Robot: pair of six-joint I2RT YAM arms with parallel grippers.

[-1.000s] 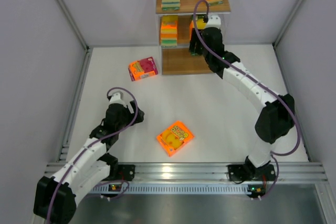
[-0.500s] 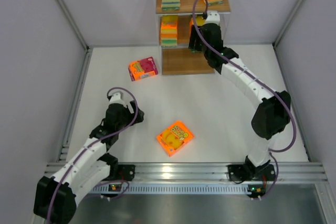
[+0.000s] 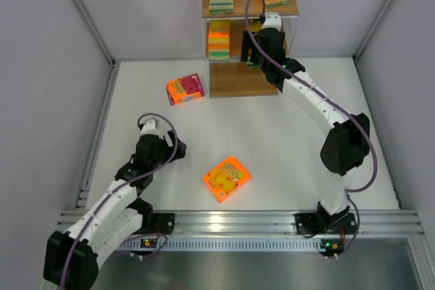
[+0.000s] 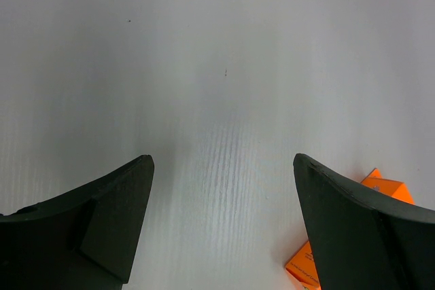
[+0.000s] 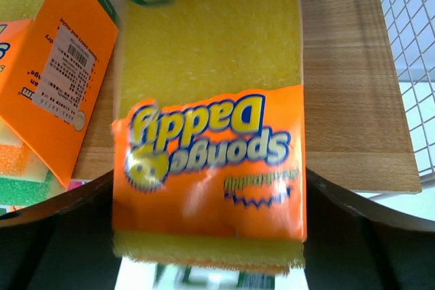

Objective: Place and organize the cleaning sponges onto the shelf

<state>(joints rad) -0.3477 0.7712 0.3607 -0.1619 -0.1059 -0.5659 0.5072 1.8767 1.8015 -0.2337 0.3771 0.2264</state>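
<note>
Sponge pack [image 5: 207, 120] fills right end effector [image 5: 209, 174] edge-to-edge, grip unclear; left end effector [image 4: 223, 161] gapes empty.

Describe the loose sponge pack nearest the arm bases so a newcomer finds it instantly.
On the white table in front of the shelf, two packs lie loose. The orange pack is the one toward the near edge, farther from the shelf. Unlike the pink-red pack near the shelf, it is orange and yellow.

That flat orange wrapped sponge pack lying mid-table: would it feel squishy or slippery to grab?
Probably squishy and light: the flat orange plastic-wrapped sponge pack looks like soft foam. Its plastic wrapper may be slippery. Lying flat, it should slide when pushed, not roll or tip.
</note>
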